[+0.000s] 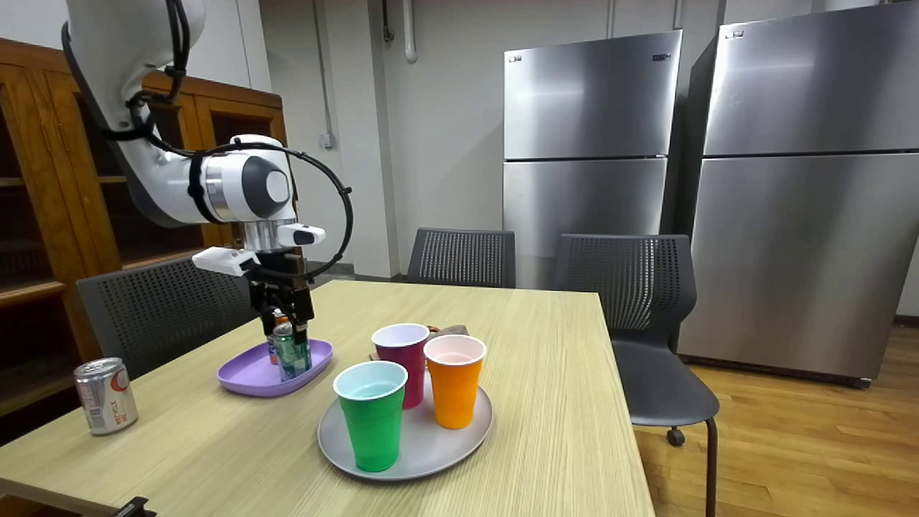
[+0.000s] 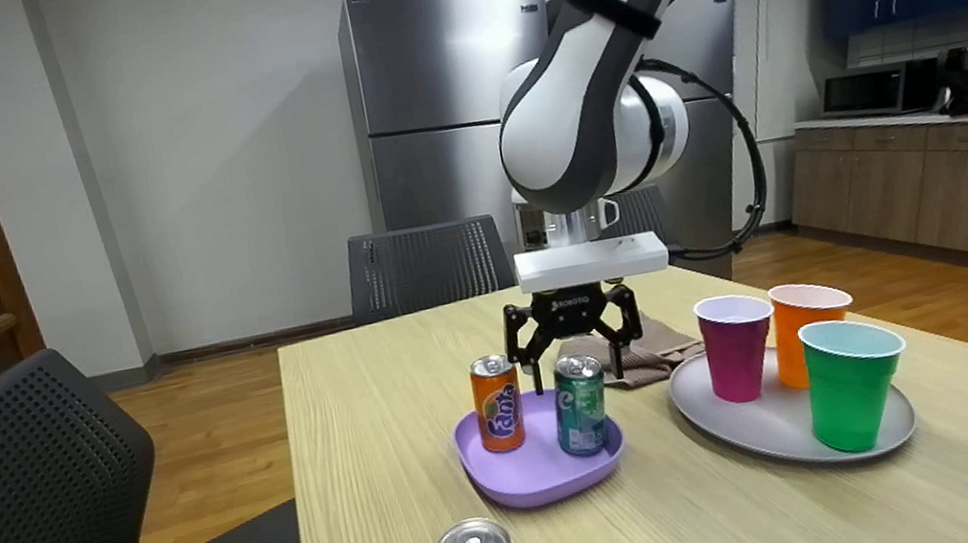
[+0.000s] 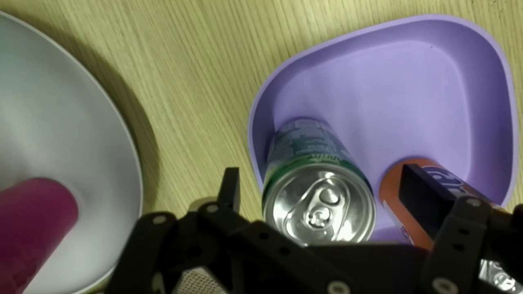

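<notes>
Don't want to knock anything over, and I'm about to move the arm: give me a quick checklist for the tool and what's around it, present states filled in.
1. Tool open: ok, fingers well apart.
2. Green can between the fingers: ok in the wrist view.
3. Green can full or empty: cannot tell.
4. Unblocked wrist view of the orange can: not ok, a finger hides part of it.
5. Both cans upright in the purple tray: ok.
6. Maroon cup, orange cup and green cup upright on the gray plate, apart from the tool: ok.
</notes>
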